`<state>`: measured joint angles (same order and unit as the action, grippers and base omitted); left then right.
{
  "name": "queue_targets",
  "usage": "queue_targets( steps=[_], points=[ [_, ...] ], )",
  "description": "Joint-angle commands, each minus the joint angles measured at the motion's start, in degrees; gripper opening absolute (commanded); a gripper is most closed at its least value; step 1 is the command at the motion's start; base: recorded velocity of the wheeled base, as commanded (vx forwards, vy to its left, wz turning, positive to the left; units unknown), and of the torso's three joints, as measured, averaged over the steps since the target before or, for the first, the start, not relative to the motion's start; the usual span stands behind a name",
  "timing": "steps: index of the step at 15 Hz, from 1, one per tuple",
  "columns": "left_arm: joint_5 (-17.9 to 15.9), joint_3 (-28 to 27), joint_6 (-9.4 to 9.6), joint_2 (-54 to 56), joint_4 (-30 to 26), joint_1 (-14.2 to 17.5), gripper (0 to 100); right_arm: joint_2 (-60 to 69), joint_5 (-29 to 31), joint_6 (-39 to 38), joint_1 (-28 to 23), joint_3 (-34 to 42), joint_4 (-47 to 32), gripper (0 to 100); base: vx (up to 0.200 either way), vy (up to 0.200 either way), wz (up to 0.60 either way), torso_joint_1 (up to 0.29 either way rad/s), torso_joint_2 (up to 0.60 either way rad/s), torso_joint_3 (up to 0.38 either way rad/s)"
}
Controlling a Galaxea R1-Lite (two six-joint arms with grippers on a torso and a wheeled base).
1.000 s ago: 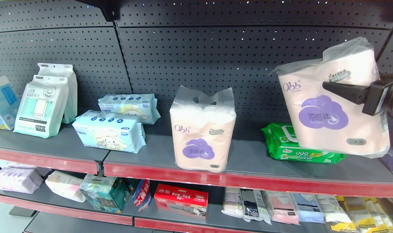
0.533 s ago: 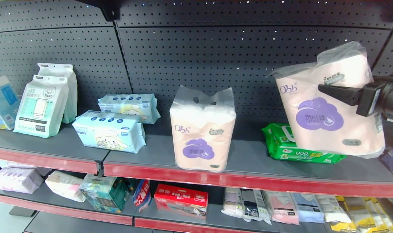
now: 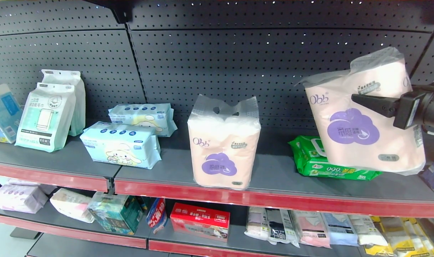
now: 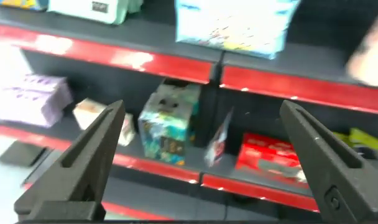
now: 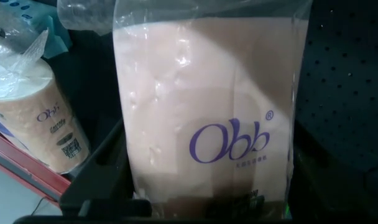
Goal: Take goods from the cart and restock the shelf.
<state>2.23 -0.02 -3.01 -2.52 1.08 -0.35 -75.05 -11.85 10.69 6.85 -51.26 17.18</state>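
The right gripper (image 3: 359,98) is clamped on a pink pack of toilet rolls (image 3: 363,117), one dark finger lying across the pack's printed front and the other hidden behind it; in the right wrist view the pack sits squarely between both fingers, pressed on either side. The held pack hangs in the air at the right end of the upper shelf (image 3: 274,200), tilted a little, its loose plastic top close to the pegboard back panel (image 3: 220,60); its lower edge hovers over a green pack of wipes (image 3: 327,160) that lies flat on the shelf board, and whether the two touch cannot be told. A second, matching pack of toilet rolls (image 3: 223,142) stands upright near the shelf's red front edge, well apart from the held one and to its left. Farther left lie two pale blue tissue packs (image 3: 120,144), one behind the other; beyond them two mint-green pouches (image 3: 45,116) lean upright against the panel. The left gripper (image 4: 204,162) is spread wide with nothing between its fingers; it hangs low in front of the lower shelves, where a red box (image 4: 273,155) and a colourful carton (image 4: 167,121) stand near each other and a lilac pack (image 4: 30,99) lies off to one side.
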Motion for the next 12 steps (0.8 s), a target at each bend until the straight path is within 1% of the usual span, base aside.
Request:
queue_targets(
  steps=[1, 2, 3, 4, 9, 12],
  points=[
    [-3.2, 0.02, 1.96, 2.44, -1.0, 0.27, 100, 0.07, -0.02, 0.12, 0.0, 0.02, 0.05, 0, 0.0, 0.0, 0.0, 0.0, 0.0, 0.0],
    [-3.64, 0.02, 3.01, 2.44, -1.0, 0.27, 100, 0.07, -0.02, 0.12, 0.0, -0.07, 0.05, 0, 0.0, 0.0, 0.0, 0.0, 0.0, 0.0],
    [-3.73, 0.02, 3.27, 2.44, -1.0, 0.27, 100, -0.01, -0.02, 0.12, 0.0, 0.02, 0.05, 0, 0.0, 0.0, 0.0, 0.0, 0.0, 0.0],
    [-3.64, 0.02, 3.01, 2.44, -1.0, 0.27, 100, -0.1, 0.07, 0.03, -0.08, 0.28, 0.05, 0, 0.0, 0.0, 0.0, 0.0, 0.0, 0.0],
    [-3.64, 0.02, 3.01, 2.44, -1.0, 0.27, 100, -0.8, -0.02, 0.03, -0.17, -0.24, 0.31, 0, 0.0, 0.0, 0.0, 0.0, 0.0, 0.0],
    [-3.64, 0.02, 3.01, 2.44, -1.0, 0.27, 100, -3.18, 0.07, 0.12, 0.0, -2.35, 3.65, 0, 0.0, 0.0, 0.0, 0.0, 0.0, 0.0]
  ],
)
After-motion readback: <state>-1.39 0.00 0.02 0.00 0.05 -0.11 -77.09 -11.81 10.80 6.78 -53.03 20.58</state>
